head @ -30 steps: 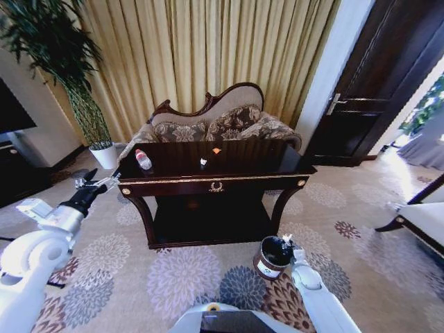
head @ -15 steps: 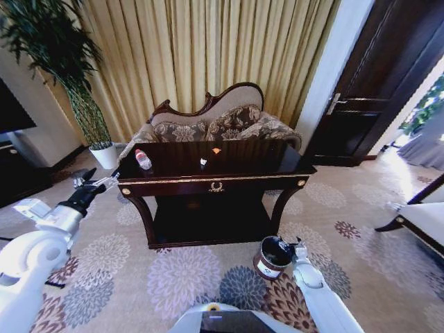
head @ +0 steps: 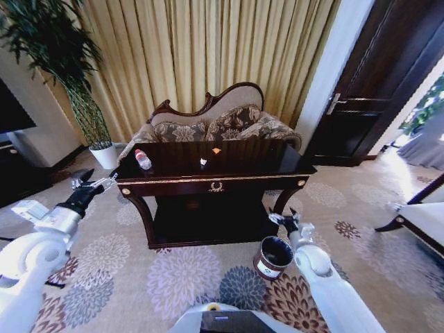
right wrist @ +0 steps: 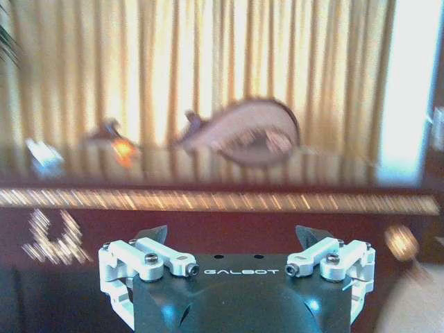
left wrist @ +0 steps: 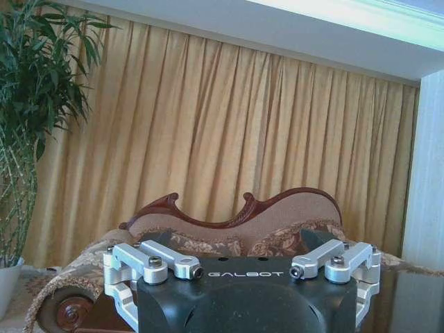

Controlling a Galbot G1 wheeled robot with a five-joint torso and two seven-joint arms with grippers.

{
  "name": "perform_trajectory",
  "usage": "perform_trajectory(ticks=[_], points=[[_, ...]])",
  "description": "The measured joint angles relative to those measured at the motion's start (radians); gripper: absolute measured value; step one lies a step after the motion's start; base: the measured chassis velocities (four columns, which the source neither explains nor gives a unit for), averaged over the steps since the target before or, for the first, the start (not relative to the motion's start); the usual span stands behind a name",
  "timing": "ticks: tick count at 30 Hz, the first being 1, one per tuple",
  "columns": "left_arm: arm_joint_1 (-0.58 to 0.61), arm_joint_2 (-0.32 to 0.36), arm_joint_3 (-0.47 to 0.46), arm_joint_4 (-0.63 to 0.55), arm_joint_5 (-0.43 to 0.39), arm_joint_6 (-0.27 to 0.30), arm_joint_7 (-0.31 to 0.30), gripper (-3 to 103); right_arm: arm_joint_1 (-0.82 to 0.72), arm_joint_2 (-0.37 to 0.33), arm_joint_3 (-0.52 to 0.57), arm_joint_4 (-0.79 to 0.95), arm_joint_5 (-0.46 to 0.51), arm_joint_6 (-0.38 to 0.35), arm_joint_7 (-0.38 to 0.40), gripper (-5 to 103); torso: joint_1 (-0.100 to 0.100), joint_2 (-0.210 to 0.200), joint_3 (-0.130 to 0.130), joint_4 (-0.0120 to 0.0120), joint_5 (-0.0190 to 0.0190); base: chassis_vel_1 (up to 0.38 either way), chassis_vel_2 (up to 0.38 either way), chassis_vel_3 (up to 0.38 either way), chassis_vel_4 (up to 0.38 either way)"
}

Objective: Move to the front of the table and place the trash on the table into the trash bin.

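Brown trash bin [head: 273, 256] below right pincer [head: 283, 221]

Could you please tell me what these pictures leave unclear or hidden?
- Tiny white scrap and orange scrap on the dark glossy wooden table: head view, too small to identify.
- Clear plastic bottle's label text: too small.
- Round brown trash bin's contents: dark liner hides them.
- Right wrist view: motion-blurred.

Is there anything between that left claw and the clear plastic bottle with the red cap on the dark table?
Nothing visible blocks it. The left gripper hangs open beside the left end of the dark glossy wooden table, and the clear plastic bottle with the red cap lies near that corner, with open air between them.
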Motion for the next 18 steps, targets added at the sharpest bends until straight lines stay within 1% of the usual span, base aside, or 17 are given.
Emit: perform_trajectory(ticks=[1, 2, 5, 10, 12, 18], points=[[0.005, -0.002, -0.004, -0.002, 0.001, -0.001, 0.002, 100, -0.001, -0.015, -0.004, 0.046, 0.025, -0.002, 0.009, 100, 0.0, 0.0, 0.0, 0.0, 0.0, 0.0, 0.0, 0.0, 0.0], [0.005, -0.002, -0.004, -0.002, 0.001, -0.001, 0.002, 100, -0.001, -0.015, -0.004, 0.046, 0.025, -0.002, 0.009, 100, 0.0, 0.0, 0.0, 0.0, 0.0, 0.0, 0.0, 0.0, 0.0], [0.017, -0.009, -0.014, -0.006, 0.001, -0.002, 0.011, 100, -0.001, -0.05, -0.004, 0.124, 0.08, 0.001, 0.02, 100, 0.0, 0.0, 0.0, 0.0, 0.0002, 0.0, 0.0, 0.0, 0.0], [0.025, -0.014, -0.017, -0.009, 0.003, -0.002, 0.012, 100, -0.002, -0.069, 0.007, 0.15, 0.098, 0.021, 0.009, 100, 0.0, 0.0, 0.0, 0.0, 0.0002, 0.0, 0.0, 0.0, 0.0], [0.026, -0.017, -0.017, -0.009, 0.006, -0.002, 0.013, 100, -0.005, -0.075, 0.018, 0.157, 0.103, 0.037, -0.014, 100, 0.0, 0.0, 0.0, -0.0001, 0.0002, 0.0, 0.0, 0.0, 0.0], [0.026, -0.018, -0.007, 0.005, 0.026, 0.01, 0.01, 100, -0.004, -0.08, 0.028, 0.17, 0.119, 0.039, -0.018, 100, 0.0, 0.0, 0.0, -0.0001, 0.0002, 0.0, 0.0, 0.0, 0.0]])
